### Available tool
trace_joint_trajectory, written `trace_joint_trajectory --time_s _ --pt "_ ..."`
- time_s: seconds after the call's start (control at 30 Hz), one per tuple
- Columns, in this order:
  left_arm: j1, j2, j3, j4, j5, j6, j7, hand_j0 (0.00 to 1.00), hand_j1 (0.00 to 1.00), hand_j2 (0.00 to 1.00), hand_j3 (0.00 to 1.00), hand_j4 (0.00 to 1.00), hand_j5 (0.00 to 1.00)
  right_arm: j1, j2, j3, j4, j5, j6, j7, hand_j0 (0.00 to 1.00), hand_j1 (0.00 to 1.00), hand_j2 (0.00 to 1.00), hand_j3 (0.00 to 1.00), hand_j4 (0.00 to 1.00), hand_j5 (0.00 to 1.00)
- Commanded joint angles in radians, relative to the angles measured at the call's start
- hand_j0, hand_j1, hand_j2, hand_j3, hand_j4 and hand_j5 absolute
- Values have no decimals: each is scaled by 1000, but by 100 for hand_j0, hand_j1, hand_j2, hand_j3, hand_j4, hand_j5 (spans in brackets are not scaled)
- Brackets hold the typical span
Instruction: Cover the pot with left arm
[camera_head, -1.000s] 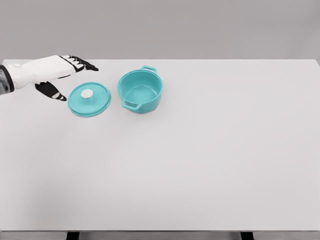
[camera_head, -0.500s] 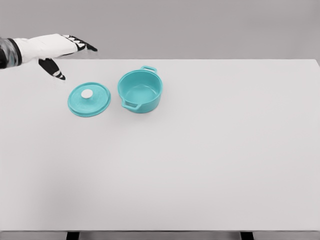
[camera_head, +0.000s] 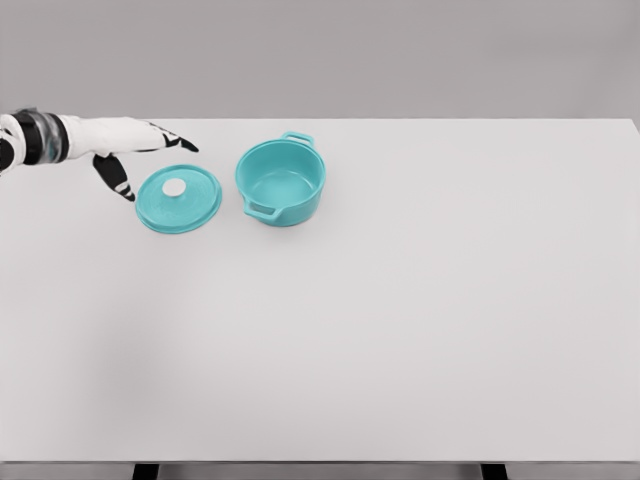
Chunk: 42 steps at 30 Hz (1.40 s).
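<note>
A plain grey wall stands behind a wide white desk (camera_head: 400, 330) that fills most of the head view. Toward the far left part of the desk sits a teal pot (camera_head: 281, 182), upright and uncovered, with one handle facing the near side and the other at the far rim. Its inside is bare. Just beside it on the left, apart from it by a narrow strip of desk, lies the teal lid (camera_head: 179, 199), flat on the desk with its white knob (camera_head: 174, 187) pointing up.

The left hand (camera_head: 128, 142) comes in from the left edge on a white arm with a dark band at the wrist. It is at the far left side of the lid. Its fingers (camera_head: 182, 143) are released and spread, holding nothing: the long ones stretch toward the pot above the lid's far edge, and the thumb points down toward the lid's left rim.
</note>
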<state>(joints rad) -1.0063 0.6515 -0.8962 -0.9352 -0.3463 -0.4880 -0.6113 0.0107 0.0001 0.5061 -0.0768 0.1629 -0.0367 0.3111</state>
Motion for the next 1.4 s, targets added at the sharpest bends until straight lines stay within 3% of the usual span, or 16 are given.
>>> trace_joint_trajectory --time_s 0.0,0.13,0.3,0.5,0.53,0.6,1.37 --pt "0 -12 -3 1 4 5 0 100 100 100 100 100 100 0 0 0 0 0 0 0 100 100 100 100 100 100" --pt "-3 -49 -21 91 4 22 0 100 100 100 100 100 100 0 0 0 0 0 0 0 100 100 100 100 100 100" --pt "-3 -67 -24 92 6 154 0 100 100 100 100 100 100 0 0 0 0 0 0 0 100 100 100 100 100 100" --pt "-17 -87 -27 88 4 158 0 99 99 99 99 99 99 0 0 0 0 0 0 0 100 100 100 100 100 100" --pt "-18 -89 -27 88 4 158 0 94 94 94 94 94 94 0 0 0 0 0 0 0 100 100 100 100 100 100" --pt "-17 -92 -30 88 4 157 0 74 74 74 74 74 74 0 0 0 0 0 -2 0 100 100 100 100 100 100" --pt "-15 -107 -83 93 6 157 0 77 77 77 77 77 77 0 0 0 0 0 0 0 100 100 100 100 100 100"
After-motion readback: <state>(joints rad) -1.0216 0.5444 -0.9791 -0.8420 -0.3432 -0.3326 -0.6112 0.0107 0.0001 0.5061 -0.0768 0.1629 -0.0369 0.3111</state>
